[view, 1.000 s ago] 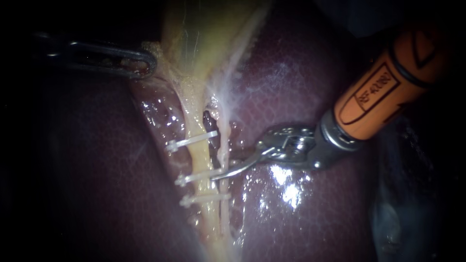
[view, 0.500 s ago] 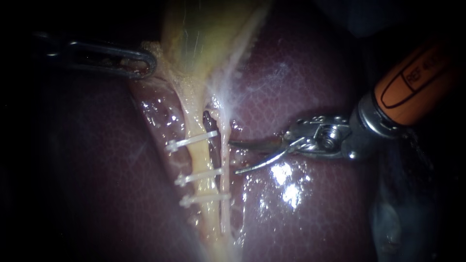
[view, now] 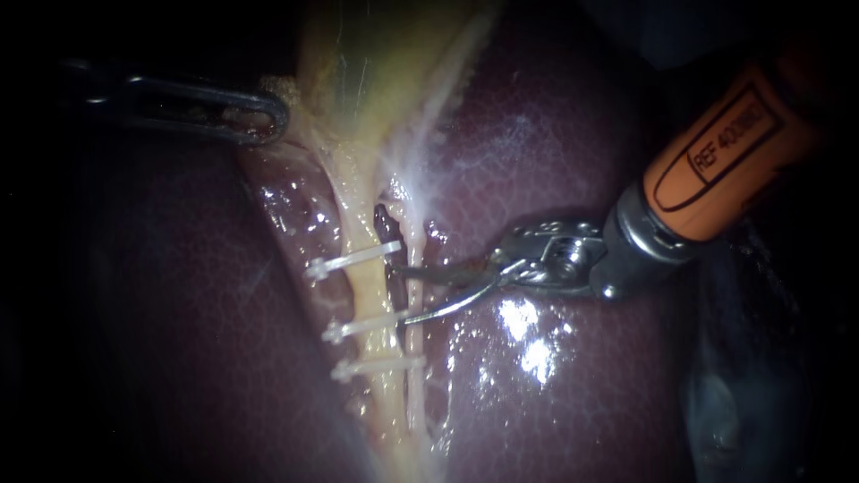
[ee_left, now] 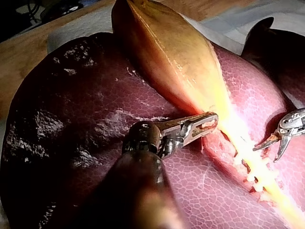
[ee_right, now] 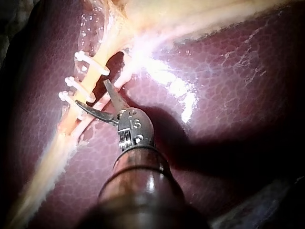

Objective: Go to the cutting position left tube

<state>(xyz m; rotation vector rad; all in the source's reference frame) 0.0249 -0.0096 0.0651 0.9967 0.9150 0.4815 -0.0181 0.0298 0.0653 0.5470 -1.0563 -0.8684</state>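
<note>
the left tube (view: 369, 291) is the yellow one running down the liver (view: 555, 161), crossed by three white clips; take the middle clip (view: 367, 324) as the marker. the right instrument (view: 399, 292) has its blades spread. one tip is at the middle clip's right end, and the other is a little further toward the gallbladder (ee_left: 167, 52), near the top clip (view: 353, 259). the blades reach only the near edge of the yellow tube. the thin pale right tube (view: 413, 358), just beside the middle clip's right end, seems to lie across their gap.

to finish well, i would keep the blades spread and lift the tips clear of that thin strand. then slide them on until the yellow tube alone sits deep between them, in the bare stretch just gallbladder-side of the middle clip. the blades should cross the tube squarely, touch neither clip and not close. the main risk, as i judge it, is catching the thin strand or nudging the middle clip.

the left instrument (ee_left: 209, 122) is well away from the middle clip, with its jaws pinching the gallbladder's edge. that pull looks useful for holding the tube straight.
</note>
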